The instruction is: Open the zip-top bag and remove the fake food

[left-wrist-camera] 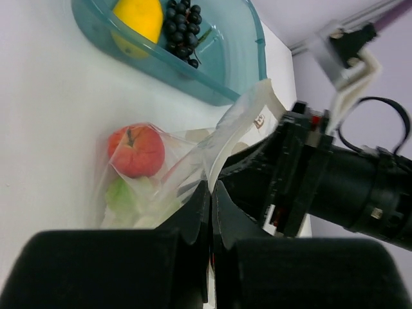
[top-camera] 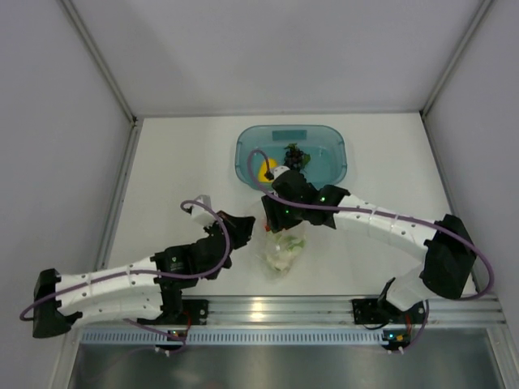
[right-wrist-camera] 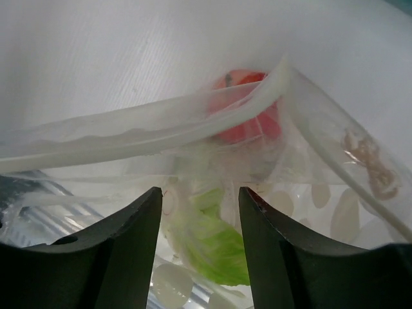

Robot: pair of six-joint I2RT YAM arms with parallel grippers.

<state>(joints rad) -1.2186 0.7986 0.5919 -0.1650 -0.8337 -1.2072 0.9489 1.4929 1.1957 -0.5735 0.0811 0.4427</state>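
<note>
White surface (top-camera: 186, 162), seen from above, carried the zip-top bag (top-camera: 283, 250), its long axis running near-to-far and its mouth toward the teal tray (top-camera: 332, 162). In the left wrist view, the left hand (left-wrist-camera: 211, 190) clenched the bag's rim, with the apple (left-wrist-camera: 136, 150) inside. In the right wrist view, the right hand (right-wrist-camera: 199, 219) stood parted at the mouth.

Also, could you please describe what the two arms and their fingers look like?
The left arm and right arm both have white segmented links joined by black joint housings. A purple cable loops along each. Small green lights glow near the right arm's wrist. The fingers are matte black, broad at the base and tapering to the tips.
</note>
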